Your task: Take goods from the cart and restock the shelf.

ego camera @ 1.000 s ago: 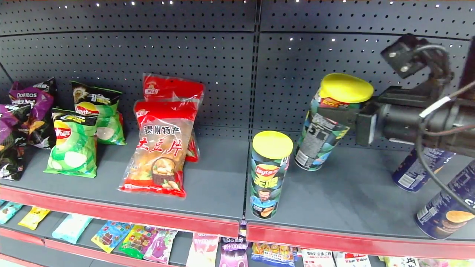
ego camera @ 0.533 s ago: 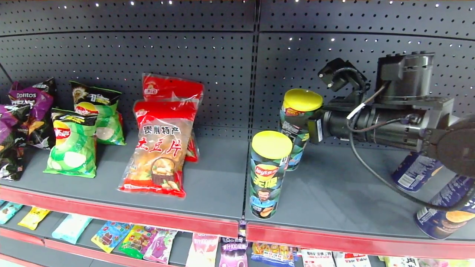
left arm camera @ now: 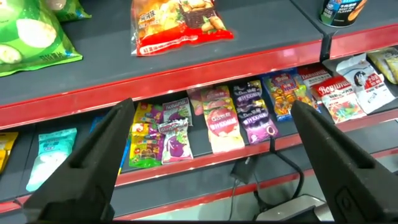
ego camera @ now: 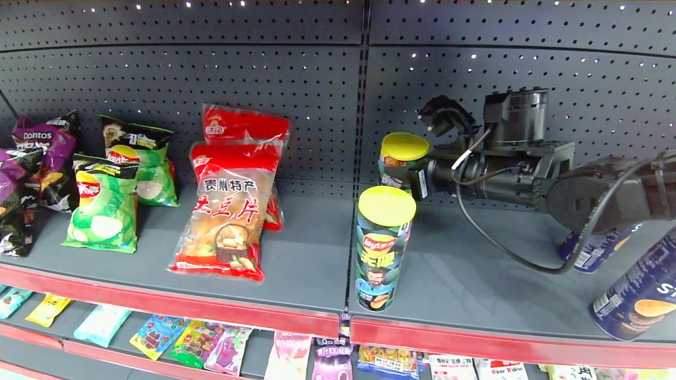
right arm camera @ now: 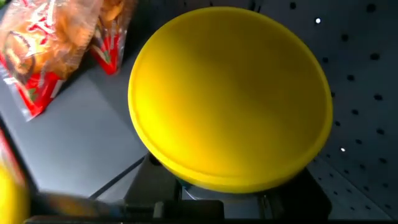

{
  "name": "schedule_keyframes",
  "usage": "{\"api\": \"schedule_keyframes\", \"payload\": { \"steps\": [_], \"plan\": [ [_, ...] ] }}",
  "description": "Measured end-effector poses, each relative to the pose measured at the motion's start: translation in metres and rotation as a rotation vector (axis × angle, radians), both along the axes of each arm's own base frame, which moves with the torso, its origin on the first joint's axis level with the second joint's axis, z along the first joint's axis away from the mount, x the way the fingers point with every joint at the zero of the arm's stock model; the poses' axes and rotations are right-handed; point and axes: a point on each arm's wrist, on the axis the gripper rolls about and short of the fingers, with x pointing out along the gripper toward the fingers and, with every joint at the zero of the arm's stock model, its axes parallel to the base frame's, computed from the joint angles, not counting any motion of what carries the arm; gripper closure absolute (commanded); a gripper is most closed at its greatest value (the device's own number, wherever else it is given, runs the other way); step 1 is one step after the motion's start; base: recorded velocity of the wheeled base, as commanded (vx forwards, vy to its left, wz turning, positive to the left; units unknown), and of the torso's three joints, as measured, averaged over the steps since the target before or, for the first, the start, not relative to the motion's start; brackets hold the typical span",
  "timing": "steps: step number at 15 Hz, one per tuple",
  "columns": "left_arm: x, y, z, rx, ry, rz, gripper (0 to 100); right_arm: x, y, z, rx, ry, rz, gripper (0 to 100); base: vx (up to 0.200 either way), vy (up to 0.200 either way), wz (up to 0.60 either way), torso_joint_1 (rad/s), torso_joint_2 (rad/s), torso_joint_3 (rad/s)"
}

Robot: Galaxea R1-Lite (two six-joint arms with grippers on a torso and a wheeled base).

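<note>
In the head view my right gripper (ego camera: 414, 177) is shut on a green chip can with a yellow lid (ego camera: 404, 155). It holds the can upright near the back panel of the grey shelf (ego camera: 475, 274). A matching can (ego camera: 384, 248) stands in front near the shelf's edge and hides the held can's base. The right wrist view looks down on the held can's yellow lid (right arm camera: 230, 93). In the left wrist view my left gripper (left arm camera: 211, 155) is open with nothing in it, out in front of the lower shelf of candy packs (left arm camera: 217, 118).
Red bags of potato slices (ego camera: 229, 211) lie mid-shelf, with green chip bags (ego camera: 108, 208) and purple ones (ego camera: 37, 158) to the left. Dark blue cans (ego camera: 634, 295) stand at the right under my arm. A red rail (ego camera: 174, 306) edges the shelf.
My right arm has carried the can left and down, from a tilted hold at the right to upright behind the front can. The other goods have not moved.
</note>
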Motion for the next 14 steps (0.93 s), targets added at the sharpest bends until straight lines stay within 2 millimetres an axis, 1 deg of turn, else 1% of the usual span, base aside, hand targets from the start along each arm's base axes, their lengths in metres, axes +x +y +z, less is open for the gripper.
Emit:
{"api": "schedule_keyframes", "payload": {
  "steps": [4, 7, 14],
  "plan": [
    [0.0, 0.0, 0.0, 0.0, 0.0, 0.0, 0, 0.013, 0.007, -0.008, -0.004, 0.009, 0.0, 100, 0.0, 0.0, 0.0, 0.0, 0.0, 0.0],
    [0.0, 0.0, 0.0, -0.002, 0.001, 0.0, 0, 0.017, 0.01, -0.016, -0.011, 0.028, 0.001, 100, 0.0, 0.0, 0.0, 0.0, 0.0, 0.0],
    [0.0, 0.0, 0.0, -0.002, 0.001, 0.0, 0, 0.025, 0.015, -0.019, 0.008, 0.037, -0.004, 100, 0.0, 0.0, 0.0, 0.0, 0.0, 0.0]
  ]
}}
